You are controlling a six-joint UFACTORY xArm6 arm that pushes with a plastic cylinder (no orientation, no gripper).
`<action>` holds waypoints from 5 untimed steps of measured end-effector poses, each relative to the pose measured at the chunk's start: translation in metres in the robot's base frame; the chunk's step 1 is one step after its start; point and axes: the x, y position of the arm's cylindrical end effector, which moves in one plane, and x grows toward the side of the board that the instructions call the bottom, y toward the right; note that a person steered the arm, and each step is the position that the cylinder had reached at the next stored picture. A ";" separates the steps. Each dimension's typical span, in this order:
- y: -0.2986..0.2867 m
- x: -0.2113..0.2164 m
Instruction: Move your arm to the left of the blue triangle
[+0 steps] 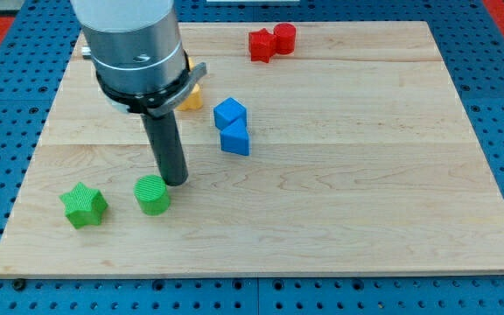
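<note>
Two blue blocks sit near the board's middle, touching: an upper blue cube-like block and, just below it, the blue triangle-like block. My tip rests on the board to the left of and below the blue pair, about a block's width from them. It stands just above and to the right of a green cylinder, nearly touching it.
A green star block lies at the lower left. A yellow block is partly hidden behind the arm's housing. Two red blocks sit together at the top edge. The wooden board lies on a blue pegboard.
</note>
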 end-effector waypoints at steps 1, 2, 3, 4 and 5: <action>-0.014 0.016; -0.093 0.016; -0.066 0.014; -0.003 -0.006; 0.007 -0.008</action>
